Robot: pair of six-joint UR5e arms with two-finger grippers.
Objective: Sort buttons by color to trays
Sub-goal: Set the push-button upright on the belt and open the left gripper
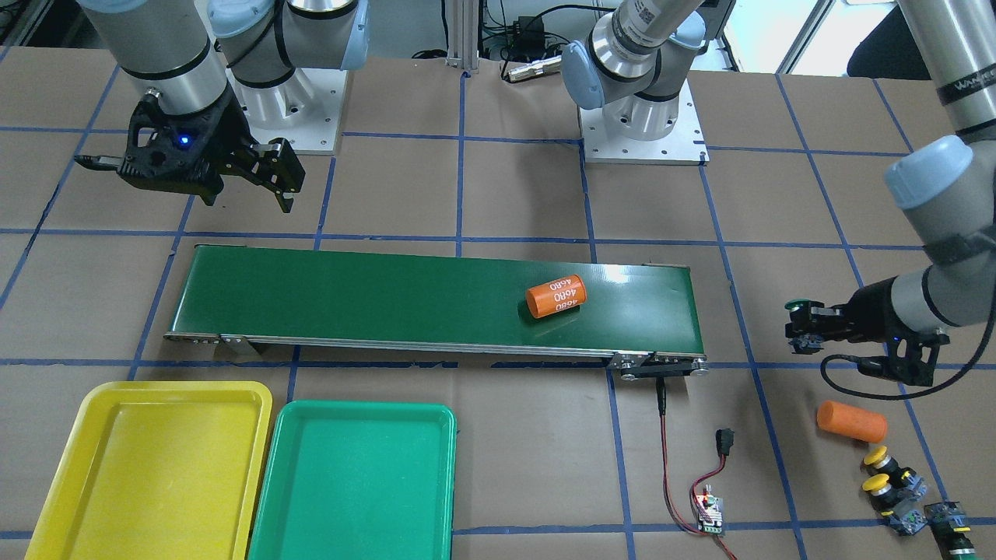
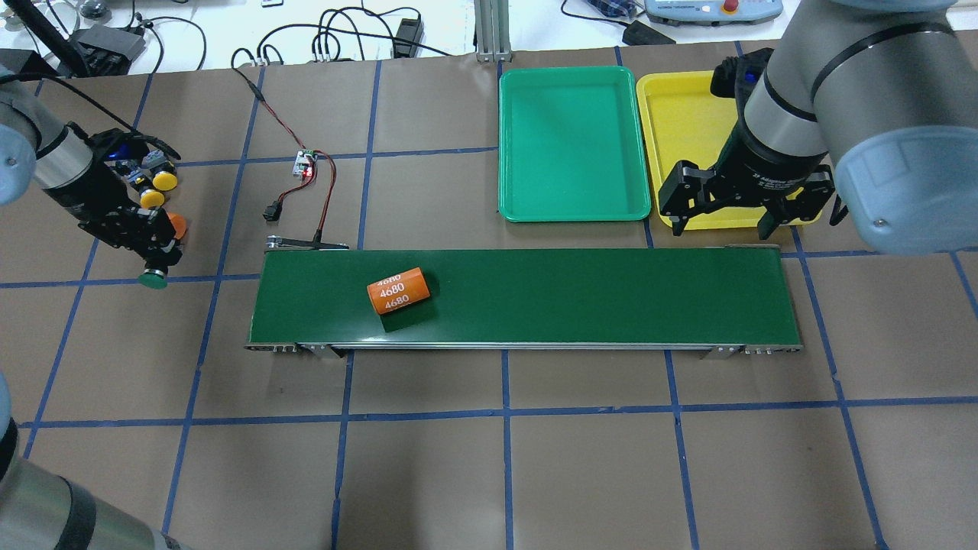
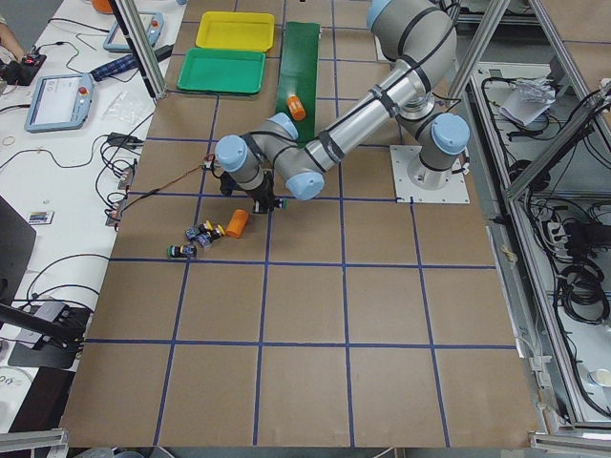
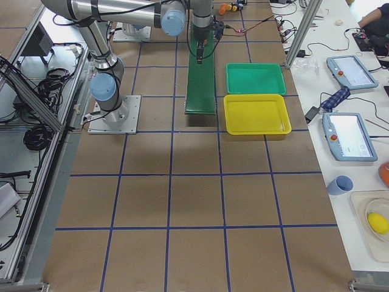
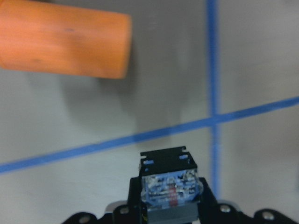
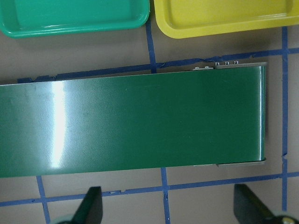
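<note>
**Left fingers [image 1: 826, 320] grip green button [image 1: 800, 323]**

You see it in the front view held above the bench [image 1: 498, 194], well apart from both trays [image 1: 350, 482]. In the overhead view the right fingers [image 2: 677, 200] stand wide open, holding nothing, near the belt [image 2: 611, 298].

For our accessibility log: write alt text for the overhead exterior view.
The left pincer holds a green-capped button off the left end of a dark green conveyor belt carrying an orange cylinder marked 4680. The right pincer hangs open at the belt's other end, near a green tray and a yellow tray.
</note>
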